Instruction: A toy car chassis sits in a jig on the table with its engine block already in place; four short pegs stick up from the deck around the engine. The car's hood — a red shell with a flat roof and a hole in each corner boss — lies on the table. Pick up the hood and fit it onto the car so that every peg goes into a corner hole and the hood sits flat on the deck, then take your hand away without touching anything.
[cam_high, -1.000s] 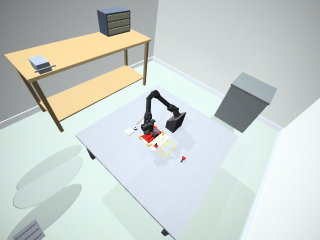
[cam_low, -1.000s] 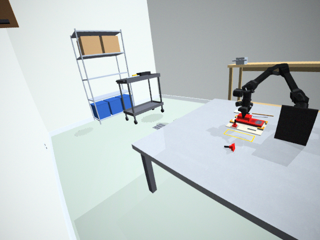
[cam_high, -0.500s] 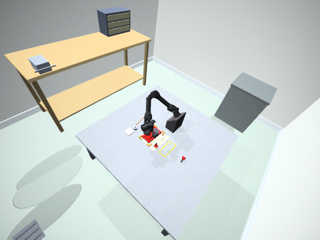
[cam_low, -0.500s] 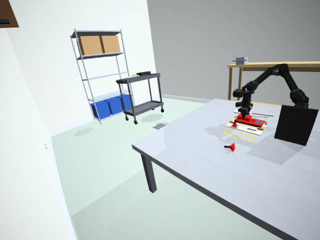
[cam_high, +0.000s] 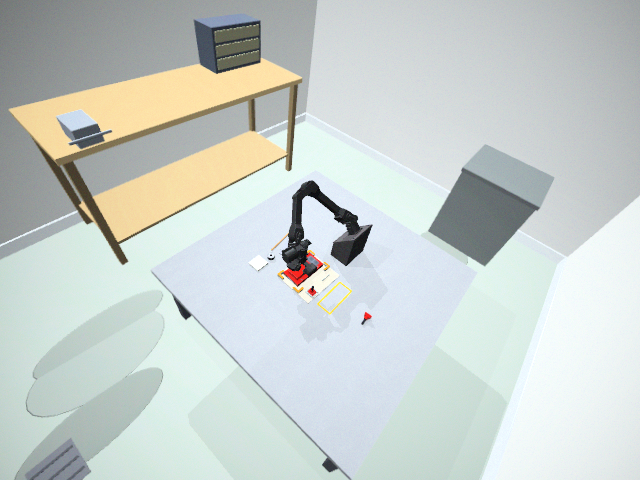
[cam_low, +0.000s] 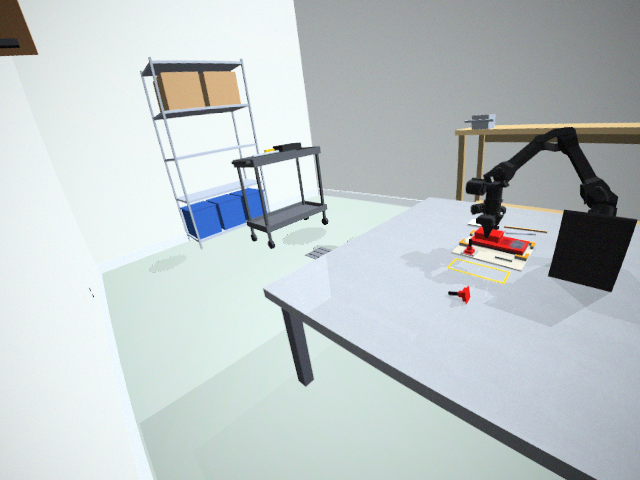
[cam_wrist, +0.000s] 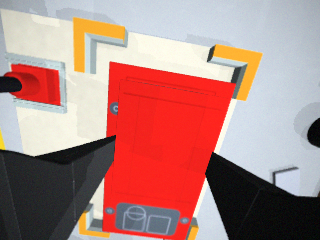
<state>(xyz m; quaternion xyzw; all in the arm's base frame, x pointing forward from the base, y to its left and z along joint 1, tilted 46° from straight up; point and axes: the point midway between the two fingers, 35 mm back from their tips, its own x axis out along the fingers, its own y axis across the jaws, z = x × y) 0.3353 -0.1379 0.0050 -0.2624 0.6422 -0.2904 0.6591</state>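
Note:
The red hood (cam_wrist: 162, 125) (cam_low: 488, 236) (cam_high: 296, 275) lies over the red chassis (cam_wrist: 114, 80) (cam_low: 505, 245), roof up and roughly in line with it. It looks level, on or barely above the deck. My gripper (cam_wrist: 162, 147) (cam_low: 487, 234) (cam_high: 296, 267) points down with one black fingertip against each long side of the hood, shut on it. The chassis sits among the orange corners of the cream jig (cam_wrist: 85, 130) (cam_low: 488, 256) (cam_high: 317, 284). The hood hides the engine block. I cannot tell whether the pegs are in the corner holes.
A red piece with a black handle (cam_wrist: 37, 85) (cam_low: 469, 250) (cam_high: 312, 291) stands on the jig plate. A second one (cam_high: 367, 316) (cam_low: 466, 294) lies beyond the yellow outline (cam_high: 329, 293) (cam_low: 482, 265). A white square (cam_high: 258, 262) and a dark box (cam_high: 350, 246) (cam_low: 591, 250) are nearby.

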